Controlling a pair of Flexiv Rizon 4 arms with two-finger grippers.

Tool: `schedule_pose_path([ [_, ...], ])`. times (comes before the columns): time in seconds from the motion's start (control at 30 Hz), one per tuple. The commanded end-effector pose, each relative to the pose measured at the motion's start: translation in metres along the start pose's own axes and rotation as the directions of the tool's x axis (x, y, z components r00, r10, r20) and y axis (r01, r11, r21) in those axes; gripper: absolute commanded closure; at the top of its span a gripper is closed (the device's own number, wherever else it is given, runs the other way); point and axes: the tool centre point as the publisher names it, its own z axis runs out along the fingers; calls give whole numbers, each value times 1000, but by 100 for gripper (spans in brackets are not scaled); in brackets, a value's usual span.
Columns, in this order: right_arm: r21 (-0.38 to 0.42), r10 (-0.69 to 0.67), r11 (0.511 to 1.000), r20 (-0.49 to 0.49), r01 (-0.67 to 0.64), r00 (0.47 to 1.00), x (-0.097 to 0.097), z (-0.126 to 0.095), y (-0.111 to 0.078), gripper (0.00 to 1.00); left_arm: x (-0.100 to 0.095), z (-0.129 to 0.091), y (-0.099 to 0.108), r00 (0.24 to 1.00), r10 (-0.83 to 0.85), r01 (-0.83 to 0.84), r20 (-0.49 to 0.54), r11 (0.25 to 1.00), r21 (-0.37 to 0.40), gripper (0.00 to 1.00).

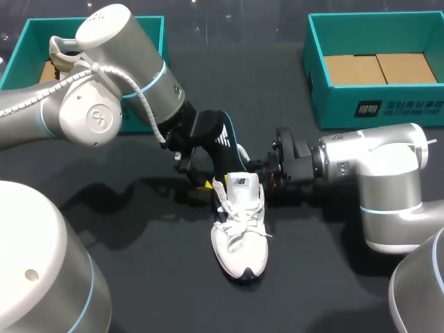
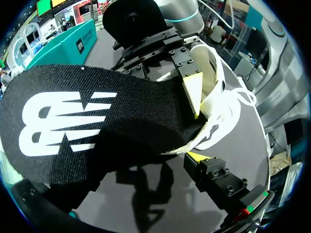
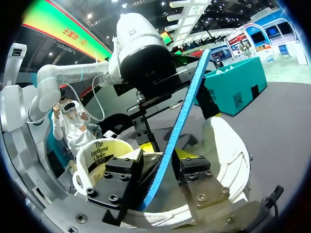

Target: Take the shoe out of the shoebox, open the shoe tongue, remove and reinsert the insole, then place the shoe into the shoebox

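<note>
Shoe [image 1: 239,232] is out of the box and sitting upright on the table [image 1: 152,277], toe pointing back toward our base. It is well apart from the left shoebox [image 1: 21,52] and the right shoebox [image 1: 333,107], so we're counting step one as done. The tongue [image 1: 239,186] is standing pulled up, so we're counting the opening as done too.

We're now in the insole step. The black insole [image 1: 220,142], blue on its underside, is sticking up out of the shoe mouth, with its lower end inside and the rest leaning up toward our left arm. We can't tell whether it is coming out or going back in. Remaining: finishing the insole step, then boxing the shoe.

The left gripper [image 1: 201,177] is sitting just beside the shoe's heel end, at the insole. In the left wrist view one finger [image 2: 197,156] is showing right under the insole's edge, and the other is showing below it. The insole is standing off the table, but that gripper is open, not clamped on it.

The right gripper [image 3: 165,155] is reaching into the shoe mouth with its fingers part open. The insole's blue edge [image 3: 187,102] is passing between them with a gap on each side, so it is not pinched. One finger is near the tongue and the other is by the heel wall. We're unsure whether they are touching the shoe.
</note>
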Motion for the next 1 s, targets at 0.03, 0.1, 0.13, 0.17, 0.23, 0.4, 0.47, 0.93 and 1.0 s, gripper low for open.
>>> schedule_pose_path([
  [0.03, 27, -2, 1000, -12, 2, 1000, -5, 2, 7, 61, 0, 0, 0, 1000, 1, -1, 0, 1000, -1, 0],
  [0.1, 35, -4, 999, -15, 5, 1000, -6, 2, 10, 61, 0, 0, 0, 1000, 1, -1, 0, 1000, -1, 0],
  [0.13, 39, -5, 999, -16, 6, 1000, -6, 3, 11, 61, 0, 0, 0, 1000, 1, -1, 0, 1000, -1, 0],
  [0.17, 43, -5, 999, -17, 6, 1000, -7, 3, 12, 61, 0, 0, 0, 1000, 1, -1, 0, 1000, -1, 0],
  [0.23, 51, -3, 999, -19, 4, 1000, -8, 3, 13, 61, 0, 0, 0, 1000, 1, -1, 0, 1000, -1, 0],
  [0.4, 69, 0, 998, -18, 1, 1000, -9, 5, 17, 61, 0, 0, 0, 1000, 1, -1, 0, 1000, -1, 0],
  [0.47, 77, 2, 997, -11, -1, 1000, -10, 6, 20, 64, 0, 0, 0, 1000, 1, -1, 0, 1000, -1, 0],
  [0.93, 30, 46, 999, -17, -46, 999, -19, 2, 15, 100, 0, 0, 0, 1000, 1, -1, 0, 1000, -1, 0],
  [1.0, 13, 59, 998, -19, -58, 998, -18, 1, 7, 100, 0, 0, 0, 1000, 1, -1, 0, 1000, -1, 0],
])
